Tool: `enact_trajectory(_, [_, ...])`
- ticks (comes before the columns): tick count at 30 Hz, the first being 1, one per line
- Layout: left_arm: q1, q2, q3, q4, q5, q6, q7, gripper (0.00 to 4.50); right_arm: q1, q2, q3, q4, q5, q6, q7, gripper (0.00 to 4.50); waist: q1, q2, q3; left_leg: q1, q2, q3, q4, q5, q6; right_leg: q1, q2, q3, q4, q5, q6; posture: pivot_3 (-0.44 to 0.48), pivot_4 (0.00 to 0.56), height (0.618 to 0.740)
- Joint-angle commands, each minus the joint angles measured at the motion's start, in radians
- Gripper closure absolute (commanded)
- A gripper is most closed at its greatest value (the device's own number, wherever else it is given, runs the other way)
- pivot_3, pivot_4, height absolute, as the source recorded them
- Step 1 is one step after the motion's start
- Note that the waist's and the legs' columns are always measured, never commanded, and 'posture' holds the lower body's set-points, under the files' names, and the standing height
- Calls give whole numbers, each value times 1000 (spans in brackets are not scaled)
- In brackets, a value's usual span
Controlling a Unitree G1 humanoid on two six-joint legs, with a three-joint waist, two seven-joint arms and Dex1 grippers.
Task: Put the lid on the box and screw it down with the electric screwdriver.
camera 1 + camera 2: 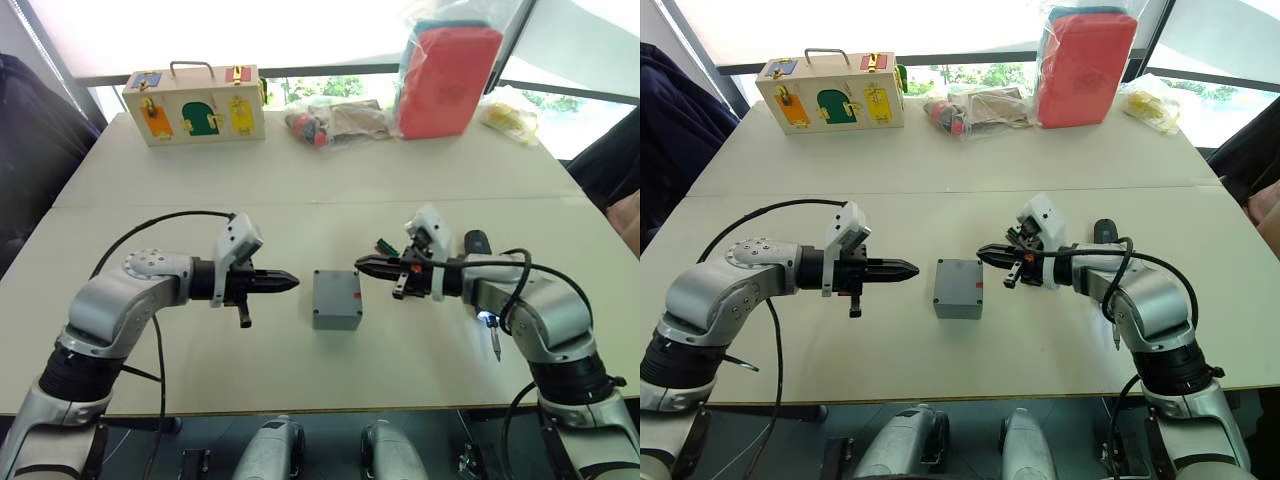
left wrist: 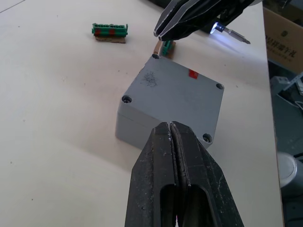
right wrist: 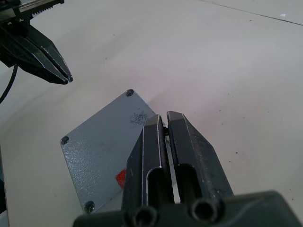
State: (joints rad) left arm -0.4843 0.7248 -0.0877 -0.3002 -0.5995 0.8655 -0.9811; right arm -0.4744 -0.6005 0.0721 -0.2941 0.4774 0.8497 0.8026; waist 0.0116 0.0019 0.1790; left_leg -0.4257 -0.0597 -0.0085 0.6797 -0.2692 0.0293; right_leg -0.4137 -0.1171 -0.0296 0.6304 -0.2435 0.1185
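The grey box [image 1: 334, 312] stands in the middle of the table. The lid [image 2: 175, 90] lies flat on top of it, with screw heads in its corners and a small red mark near one edge. My left gripper [image 1: 295, 282] is shut and empty, pointing at the box from its left, a short gap away. From the right, my right gripper [image 1: 358, 265] points at the box, shut on a small screw, just above its top edge. The electric screwdriver [image 1: 476, 242] lies on the table behind my right forearm, its lit tip [image 1: 486, 320] pointing toward the front edge.
Small green pieces [image 2: 110, 31] lie on the table just behind the box. At the far edge stand a wooden box with coloured doors [image 1: 195, 105], plastic bags [image 1: 335, 120] and a red pouch in a clear bag [image 1: 448, 78].
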Motion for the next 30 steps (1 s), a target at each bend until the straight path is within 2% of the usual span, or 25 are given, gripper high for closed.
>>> enact_trajectory(1, [-4, 2, 16, -37, -15, 0, 5, 4500, -13, 3, -3, -10, 0, -26, -1, 4413, 0, 0, 0, 0, 0, 0, 0, 0, 0, 0, 0, 0, 0, 0, 0, 0, 150, 740])
enact_trajectory(24, [-13, -5, 4, -40, -16, 4, 19, 4500, -2, 6, 38, 2, -23, -48, -3, 4413, 0, 0, 0, 0, 0, 0, 0, 0, 0, 0, 0, 0, 0, 0, 0, 0, 150, 740])
enact_trajectory(27, [-15, -8, 3, -37, -14, 2, 19, 4500, 0, -1, 36, 1, -26, -50, 0, 3725, 0, 0, 0, 0, 0, 0, 0, 0, 0, 0, 0, 0, 0, 0, 0, 0, 150, 740])
enact_trajectory(30, [-18, -14, 2, -36, -14, 2, 21, 4500, -2, -8, 28, 1, -27, -50, 1, 2510, 0, 0, 0, 0, 0, 0, 0, 0, 0, 0, 0, 0, 0, 0, 0, 0, 150, 740])
